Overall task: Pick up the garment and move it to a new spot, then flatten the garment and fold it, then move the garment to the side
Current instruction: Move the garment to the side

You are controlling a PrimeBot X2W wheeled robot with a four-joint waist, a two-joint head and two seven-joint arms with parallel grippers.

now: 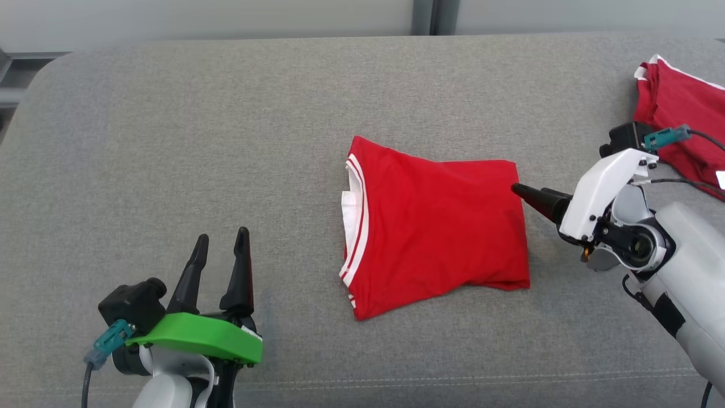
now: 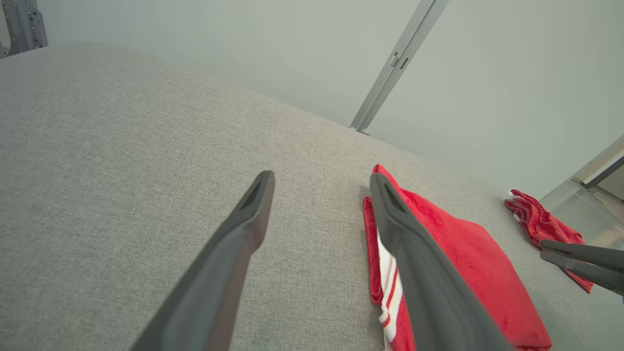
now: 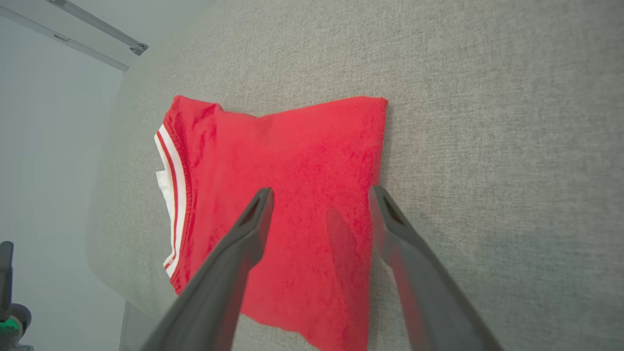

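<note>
The garment [image 1: 436, 226], a red shirt with a white-striped collar, lies folded into a rough square in the middle of the grey padded surface [image 1: 226, 113]. My right gripper [image 1: 518, 190] points at its right edge. In the right wrist view the garment [image 3: 292, 161] lies under that gripper [image 3: 320, 191], which is open and holds nothing, one finger over the cloth and the other at its border. My left gripper [image 1: 223, 234] rests open and empty near the front left, apart from the garment. The left wrist view shows this gripper [image 2: 321, 178] beside the garment's collar end [image 2: 468, 263].
A second red garment [image 1: 679, 107] lies folded at the back right corner, behind my right arm; it also appears in the left wrist view [image 2: 541, 222]. The surface's seamed front edge runs along the bottom. A pale wall stands behind the surface.
</note>
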